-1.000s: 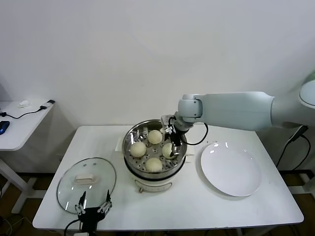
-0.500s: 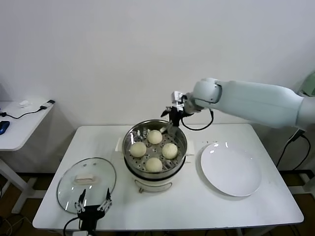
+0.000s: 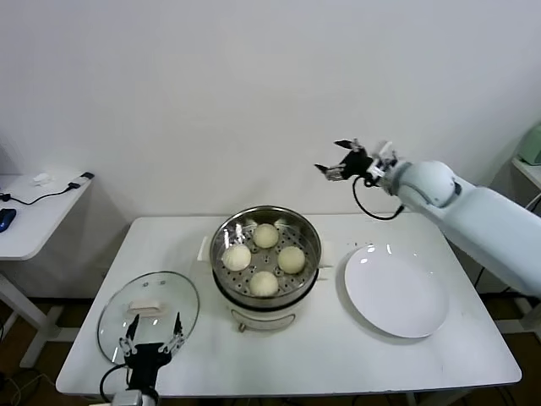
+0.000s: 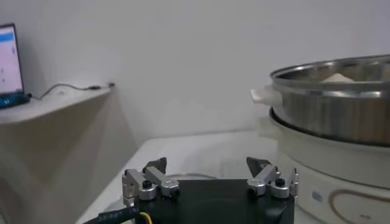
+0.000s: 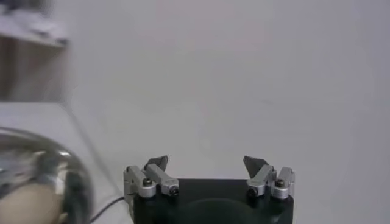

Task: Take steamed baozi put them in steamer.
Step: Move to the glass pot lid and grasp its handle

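Four small round cream-white dough baozi [image 3: 264,259] sit on the perforated tray inside the round shiny steel steamer [image 3: 267,289], mid-table.

My right gripper [image 3: 345,161] is high up to the right of the pot, over the table, jaws spread, holding nothing. My left gripper [image 3: 151,342] is rising slightly, still low at the near table edge, just by the round glass lid [image 3: 148,315], jaws spread, empty.

Risks as I judge them: a careless right-arm return could clip the steamer rim; a left-arm lift could nudge the lid off the edge.

White rectangular table [image 3: 321,359]; flat round white plate [image 3: 396,292] bare, right of the pot. Plain white wall; side desk [image 3: 30,222] with cables at left.
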Controlling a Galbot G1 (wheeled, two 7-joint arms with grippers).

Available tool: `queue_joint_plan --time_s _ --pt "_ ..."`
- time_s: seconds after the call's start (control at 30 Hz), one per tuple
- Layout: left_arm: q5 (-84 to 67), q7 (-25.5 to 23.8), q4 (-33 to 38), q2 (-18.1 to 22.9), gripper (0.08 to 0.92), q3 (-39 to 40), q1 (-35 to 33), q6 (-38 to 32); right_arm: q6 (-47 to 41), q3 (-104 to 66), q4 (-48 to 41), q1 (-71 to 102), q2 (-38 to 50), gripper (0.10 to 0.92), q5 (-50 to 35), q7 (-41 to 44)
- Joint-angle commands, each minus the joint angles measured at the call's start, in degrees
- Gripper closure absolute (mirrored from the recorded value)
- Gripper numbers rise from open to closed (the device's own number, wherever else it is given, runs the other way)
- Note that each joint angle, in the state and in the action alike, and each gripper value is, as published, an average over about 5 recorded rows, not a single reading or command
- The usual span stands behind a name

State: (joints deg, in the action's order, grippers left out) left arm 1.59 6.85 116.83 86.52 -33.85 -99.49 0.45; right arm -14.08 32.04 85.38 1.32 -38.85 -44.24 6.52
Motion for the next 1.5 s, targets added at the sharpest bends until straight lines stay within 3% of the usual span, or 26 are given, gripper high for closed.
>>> queue_joint_plan --time_s 0.03,0.33,0.43,0.63,0.77,0.9,1.03,1.5 --pt "1.68 -0.61 -0.90 -3.96 0.177 -1.19 0.93 -4.19 8.17 -67.49 12.48 66.06 -2.11 0.203 14.44 -8.30" --pt "10.42 1.68 -4.91 -5.26 0.177 -1.86 1.72 -9.47 25.02 -76.69 11.44 82.63 -20.59 0.203 25.56 -4.57" --pt "18.19 5.94 -7.25 -5.32 0.177 -2.29 1.98 -11.83 28.22 -76.60 10.98 85.18 -25.75 0.203 26.00 -4.56" --pt "46.48 19.51 -14.26 -5.63 0.177 -4.08 3.15 -17.25 33.04 -75.22 10.36 88.43 -32.75 0.203 26.06 -5.10" --pt "64.13 24.32 -17.67 -7.60 0.177 -5.37 2.45 -13.85 33.72 -73.14 10.32 89.24 -34.73 0.203 26.93 -5.76" --pt "69.42 22.67 -19.01 -9.46 0.177 -4.83 1.19 -3.96 33.71 -71.31 10.02 89.31 -36.09 0.203 28.56 -6.16" --pt "71.04 20.79 -19.71 -9.33 0.177 -4.77 2.46 1.20 33.91 -70.37 9.71 89.12 -37.28 0.203 30.00 -6.88" --pt "73.78 19.09 -23.50 -6.34 0.177 -3.22 10.36 5.38 35.90 -70.67 9.85 90.43 -38.81 0.203 32.09 -7.97"
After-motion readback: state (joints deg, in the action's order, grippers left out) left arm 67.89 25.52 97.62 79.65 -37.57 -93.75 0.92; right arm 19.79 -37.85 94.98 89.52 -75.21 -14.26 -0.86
